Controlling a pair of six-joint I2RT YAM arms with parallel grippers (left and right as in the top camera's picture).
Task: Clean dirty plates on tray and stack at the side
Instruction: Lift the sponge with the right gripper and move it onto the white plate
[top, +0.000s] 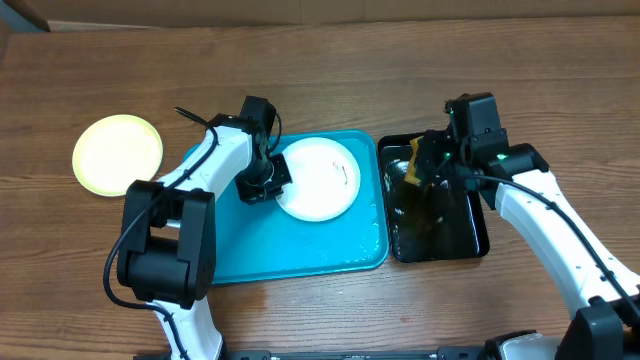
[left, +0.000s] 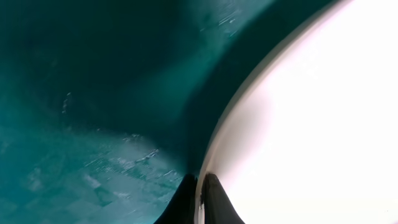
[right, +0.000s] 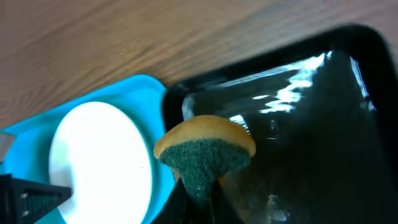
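We pinch the white plate (top: 318, 178) by its rim in the left jaws and the sponge (right: 205, 152) in the right jaws; scrubbing may wrench the plate free.

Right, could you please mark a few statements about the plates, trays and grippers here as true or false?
1. The left gripper is shut on the rim of the white plate. True.
2. The yellow-green plate lies in the turquoise tray. False: it lies on the bare table, to the left of that tray.
3. The right gripper holds a sponge over the black tray. True.
4. The black tray stands to the left of the turquoise tray. False: it stands right beside it on the right.
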